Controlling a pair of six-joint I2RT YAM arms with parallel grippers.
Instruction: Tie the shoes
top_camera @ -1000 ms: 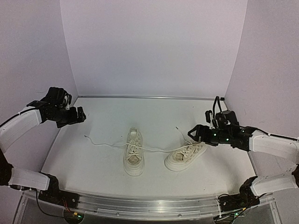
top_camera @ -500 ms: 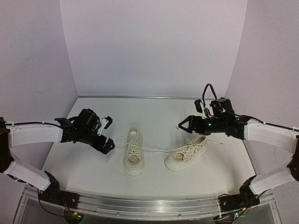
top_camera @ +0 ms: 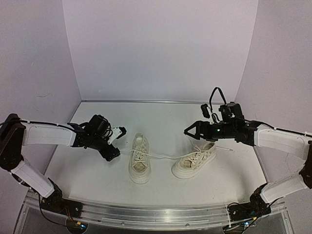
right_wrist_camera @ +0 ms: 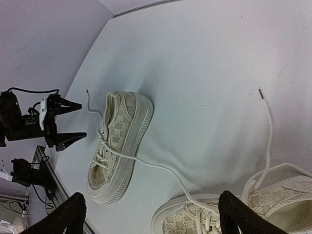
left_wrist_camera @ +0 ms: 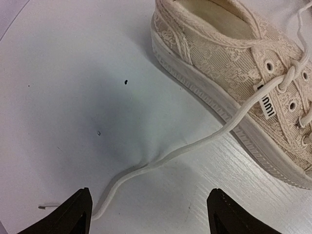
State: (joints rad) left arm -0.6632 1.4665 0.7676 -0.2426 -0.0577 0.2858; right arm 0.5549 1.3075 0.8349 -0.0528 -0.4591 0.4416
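Observation:
Two cream shoes lie mid-table. The left shoe [top_camera: 139, 160] points toward the near edge, and the right shoe [top_camera: 194, 163] lies at an angle beside it. A thin white lace [top_camera: 165, 157] runs between them. My left gripper [top_camera: 117, 142] is open, low over the table just left of the left shoe [left_wrist_camera: 234, 73]. That shoe's loose lace [left_wrist_camera: 195, 146] lies on the table between its fingers [left_wrist_camera: 73, 214], ungripped. My right gripper [top_camera: 190, 131] is open and empty above the right shoe [right_wrist_camera: 234, 217]. It looks down on the left shoe [right_wrist_camera: 114, 146] and the lace [right_wrist_camera: 161, 168] between the shoes.
The white table [top_camera: 161, 117] is walled at the back and on both sides. A loose lace end [right_wrist_camera: 267, 122] from the right shoe trails toward the back right. A metal rail [top_camera: 156, 214] runs along the near edge.
My left arm has swung from the far-left wall down to the left shoe's loose lace. My right gripper has lifted up and back from the right shoe.

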